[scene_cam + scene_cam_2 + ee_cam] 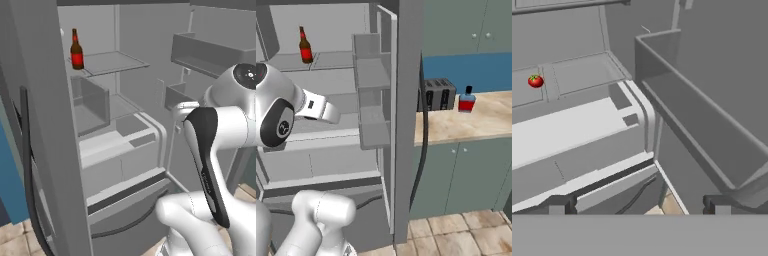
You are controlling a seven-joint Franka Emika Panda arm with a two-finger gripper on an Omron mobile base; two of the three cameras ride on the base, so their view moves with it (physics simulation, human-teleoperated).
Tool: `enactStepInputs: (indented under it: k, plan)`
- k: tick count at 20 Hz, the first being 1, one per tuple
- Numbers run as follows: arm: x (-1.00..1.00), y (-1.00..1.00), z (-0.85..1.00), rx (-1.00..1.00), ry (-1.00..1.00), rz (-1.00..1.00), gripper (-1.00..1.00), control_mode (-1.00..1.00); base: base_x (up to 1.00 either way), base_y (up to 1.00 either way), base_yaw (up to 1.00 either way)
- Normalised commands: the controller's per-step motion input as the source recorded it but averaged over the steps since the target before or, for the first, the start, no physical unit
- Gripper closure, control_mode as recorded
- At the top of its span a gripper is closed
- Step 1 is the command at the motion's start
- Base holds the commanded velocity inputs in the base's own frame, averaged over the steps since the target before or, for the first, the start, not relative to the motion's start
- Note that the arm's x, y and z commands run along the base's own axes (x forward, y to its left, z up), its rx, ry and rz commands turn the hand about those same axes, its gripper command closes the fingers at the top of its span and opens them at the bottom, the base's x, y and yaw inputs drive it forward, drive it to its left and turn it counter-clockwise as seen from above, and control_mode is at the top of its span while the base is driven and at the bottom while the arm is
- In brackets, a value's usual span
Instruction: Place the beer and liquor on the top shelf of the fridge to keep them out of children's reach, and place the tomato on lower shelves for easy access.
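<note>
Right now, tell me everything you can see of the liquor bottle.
The liquor is a squat, square-shouldered bottle, blue glass above and red below, with a short black cap. It stands upright on the pale wooden counter, outside the fridge, just right of the dark toaster and apart from it, before the blue wall. Nothing touches it but the counter; no gripper is near it.

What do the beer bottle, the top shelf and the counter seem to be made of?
The beer: probably glossy dark brown glass, with a red paper-like label. The top shelf: thin, pale, slightly see-through panel, so glass or clear plastic. The counter: light tan with faint grain, seemingly matte wood, though the rendering leaves this uncertain.
</note>
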Motion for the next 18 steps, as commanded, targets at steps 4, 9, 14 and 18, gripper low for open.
enactStepInputs:
  k: [4, 9, 14, 18]
  plan:
    - [0.0, 0.0, 0.0, 0.0, 0.0, 0.0, -1.0, 1.0, -0.97, 0.82, -0.4]
    - [0.0, 0.0, 0.0, 0.0, 0.0, 0.0, -1.0, 1.0, -1.0, 0.91, -0.37]
    - [0.0, 0.0, 0.0, 0.0, 0.0, 0.0, -1.0, 1.0, -1.0, 0.99, -0.36]
    - [0.0, 0.0, 0.0, 0.0, 0.0, 0.0, -1.0, 1.0, -1.0, 0.99, -0.37]
